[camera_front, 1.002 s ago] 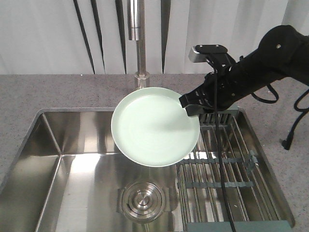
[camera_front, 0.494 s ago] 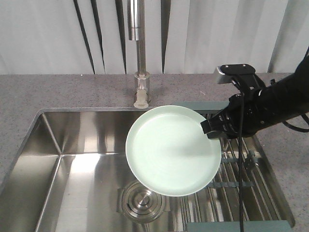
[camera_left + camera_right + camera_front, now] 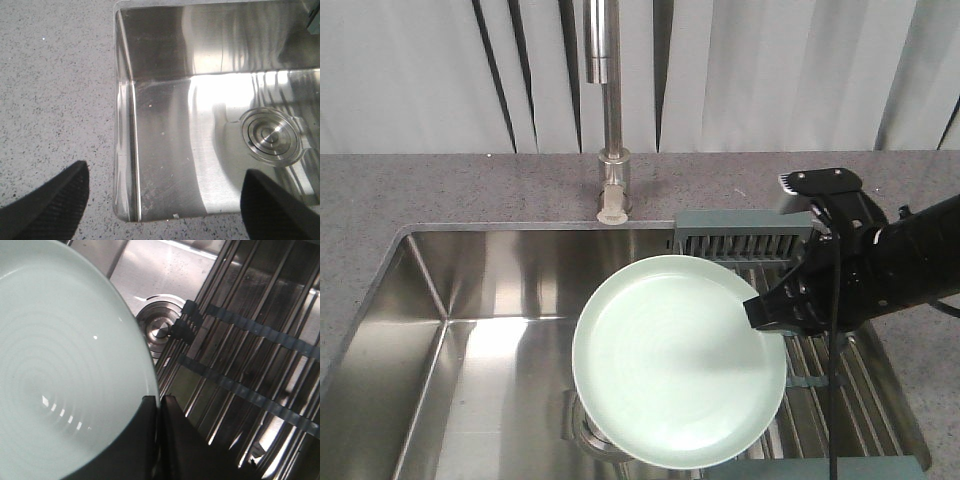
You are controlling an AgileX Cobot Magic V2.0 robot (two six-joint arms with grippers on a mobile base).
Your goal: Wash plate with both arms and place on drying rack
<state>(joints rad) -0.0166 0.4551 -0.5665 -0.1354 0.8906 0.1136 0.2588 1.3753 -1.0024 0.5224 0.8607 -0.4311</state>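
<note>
The plate (image 3: pixel 678 362) was not yet on the drying rack (image 3: pixel 740 243); it hung in the air, face up and nearly level, above the right half of the sink (image 3: pixel 470 330), hiding most of the drain beneath it and with its right rim reaching over the rack's left bars. The right arm (image 3: pixel 910 260) carried it alone; its jaws were pinched narrow on the plate's right rim, one above and one below, as the wrist view showed plainly. The left arm (image 3: pixel 55 200) took no part; its jaws stood wide with nothing between them, looking down on the sink's left wall and the speckled table (image 3: pixel 440 185) beside it, well apart from the plate.

No water could be seen running from the tap (image 3: pixel 610 100), and the plate's face was glossy and free of marks; I judged the washing finished, or near enough, though the pictures could not prove it. The rack lay across the right end of the sink, its slotted grey-green end piece toward the table's far edge, with no dish in it; so the placing was the part left. By my reckoning the plate had yet to travel further right over the bars, then be lowered onto them or tipped into a slot, and only then let go; a one-sided hold on a smooth rim might slip while tilting.
</note>
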